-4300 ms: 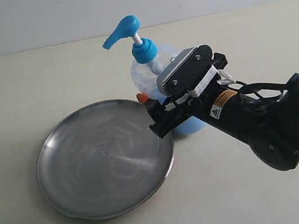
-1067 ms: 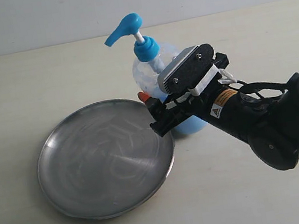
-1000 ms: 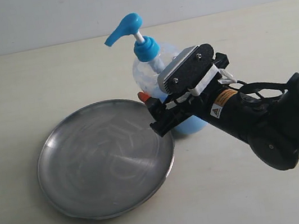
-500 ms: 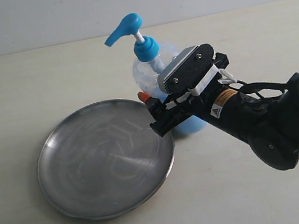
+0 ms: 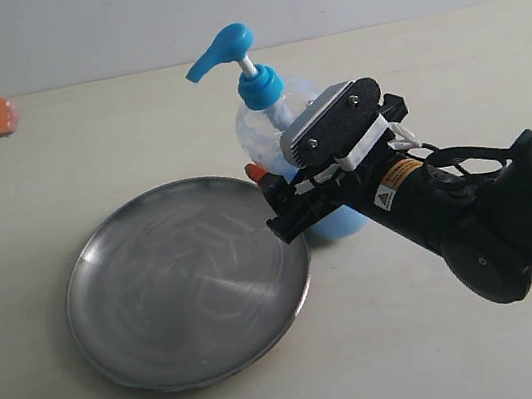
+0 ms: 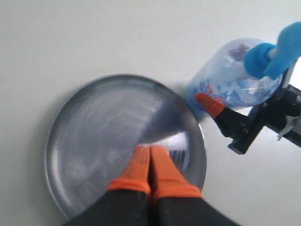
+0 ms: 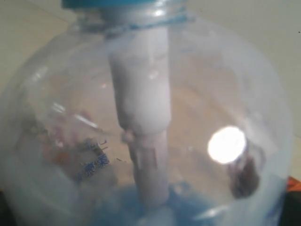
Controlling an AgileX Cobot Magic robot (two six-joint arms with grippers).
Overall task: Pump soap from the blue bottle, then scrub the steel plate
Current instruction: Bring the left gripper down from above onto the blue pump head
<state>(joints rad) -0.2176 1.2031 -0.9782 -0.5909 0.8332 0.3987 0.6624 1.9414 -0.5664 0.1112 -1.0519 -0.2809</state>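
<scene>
1. Nearest to me in the exterior view, the right arm comes in from the lower right. Its dark forearm slants up and leftward, low over the pale table (image 5: 86, 147).
2. Left of that arm, the steel plate (image 5: 188, 283) lies flat on the table with its swirl marks catching the light. I see nothing lying on it.
3. Just behind the plate's right rim stands the blue bottle (image 5: 269, 123), upright, with its pump head raised and the spout pointing left over the plate. The soap (image 5: 333, 227) fills only the bottom of the bottle. The arm's wrist hides much of the bottle's lower right side from me.
4. The right gripper (image 5: 268, 197) is clamped on the bottle's lower body, with one orange-tipped finger on the plate side and the other hidden on the far right side. In the right wrist view the clear bottle wall fills the whole picture.
5. Farthest off, at the upper left edge, the left gripper (image 6: 149, 165) hangs high in the air. Its orange fingertips are pressed together with nothing between them. The left wrist view looks down past them at the plate and bottle.
</scene>
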